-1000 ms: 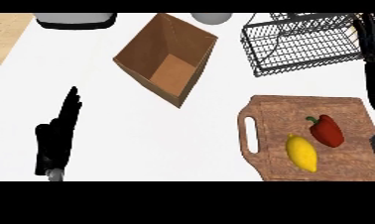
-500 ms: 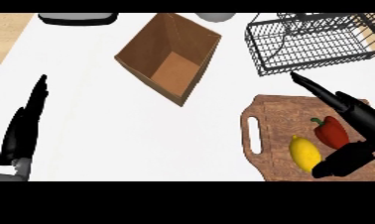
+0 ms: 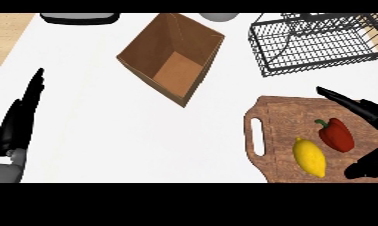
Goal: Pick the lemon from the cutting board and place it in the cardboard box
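A yellow lemon [image 3: 310, 156] lies on the wooden cutting board [image 3: 284, 116] at the lower right, next to a red bell pepper [image 3: 337, 134]. The open cardboard box [image 3: 172, 56] stands at the upper middle, empty inside. My right hand [image 3: 363, 165] comes in from the right edge over the board. Its long fingers [image 3: 343, 101] reach above the pepper and its thumb sits lower, to the right of the lemon. It is open and touches neither fruit. My left hand [image 3: 21, 117] rests open at the left edge, fingers pointing up.
A black wire basket [image 3: 314, 42] stands at the upper right, behind the board. A dark object [image 3: 80, 18] and a grey round item [image 3: 219, 16] sit at the far edge. White counter stretches between box and board.
My right hand has come in from the right edge and now spreads over the board beside the pepper and lemon. The left hand shifted toward the left edge.
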{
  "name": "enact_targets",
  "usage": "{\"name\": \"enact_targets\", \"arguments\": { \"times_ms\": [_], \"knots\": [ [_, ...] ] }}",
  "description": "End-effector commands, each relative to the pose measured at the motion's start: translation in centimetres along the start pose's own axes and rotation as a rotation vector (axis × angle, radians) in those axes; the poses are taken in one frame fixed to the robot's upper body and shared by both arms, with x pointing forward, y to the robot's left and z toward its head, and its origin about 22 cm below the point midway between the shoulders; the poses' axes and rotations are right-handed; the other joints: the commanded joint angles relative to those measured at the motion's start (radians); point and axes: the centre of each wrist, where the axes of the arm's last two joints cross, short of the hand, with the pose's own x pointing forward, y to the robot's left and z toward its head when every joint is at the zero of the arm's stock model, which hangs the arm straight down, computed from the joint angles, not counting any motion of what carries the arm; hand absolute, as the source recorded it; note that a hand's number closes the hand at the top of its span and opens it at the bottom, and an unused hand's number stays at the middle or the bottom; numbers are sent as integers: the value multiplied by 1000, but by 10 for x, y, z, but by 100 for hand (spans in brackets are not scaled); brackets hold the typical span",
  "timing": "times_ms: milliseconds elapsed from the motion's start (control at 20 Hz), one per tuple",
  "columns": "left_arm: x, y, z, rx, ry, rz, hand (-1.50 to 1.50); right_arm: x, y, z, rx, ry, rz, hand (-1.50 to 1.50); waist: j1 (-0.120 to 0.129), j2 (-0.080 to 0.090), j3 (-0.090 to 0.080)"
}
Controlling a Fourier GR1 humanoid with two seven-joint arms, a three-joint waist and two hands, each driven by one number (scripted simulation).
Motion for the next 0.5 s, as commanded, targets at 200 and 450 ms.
{"name": "enact_targets", "arguments": {
  "times_ms": [200,450],
  "knots": [
    [0,5,-4,-19,1,1,0,11,-37,-11,341,-36,288,-150,8,-7,-3],
    [-18,-9,5,-3,9,-19,0,29,-40,-33,543,62,425,-150,-8,-12,-6]
  ]
}}
